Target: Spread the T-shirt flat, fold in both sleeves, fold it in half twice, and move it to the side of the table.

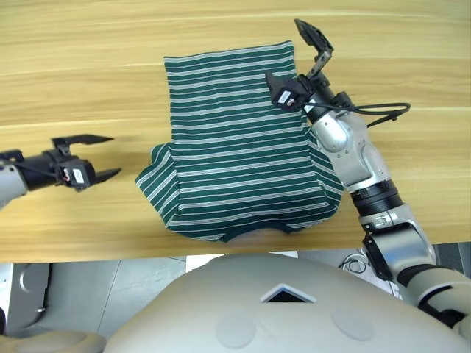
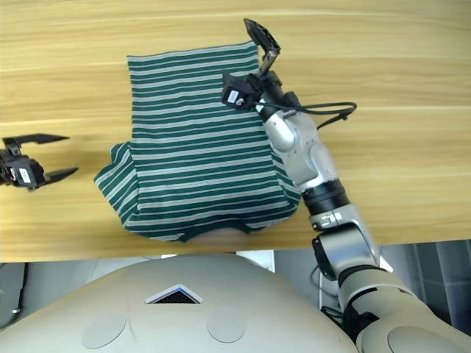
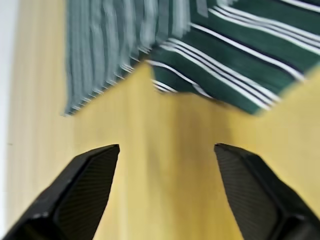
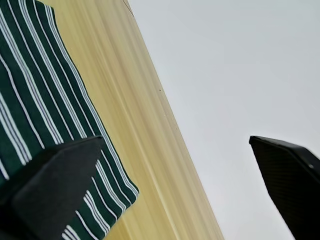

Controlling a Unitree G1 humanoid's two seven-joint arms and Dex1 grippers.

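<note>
T-shirt [image 1: 235, 147], green-striped, lies on the table [image 1: 88, 59], neck end nearest the robot, one sleeve poking out on the left. Left hand [image 1: 114, 155] sits near that sleeve, clear of it, fingers spread wide, holding nothing. Farther out, right hand [image 1: 282, 47] is at the shirt's far right corner, spread too, empty.

A pale wooden table [image 1: 88, 73], grain running left to right, spans the scene under even light. Below its near edge lies a grey tiled floor [image 1: 140, 283]; beyond its far edge is a plain whitish surface [image 4: 240, 75]
</note>
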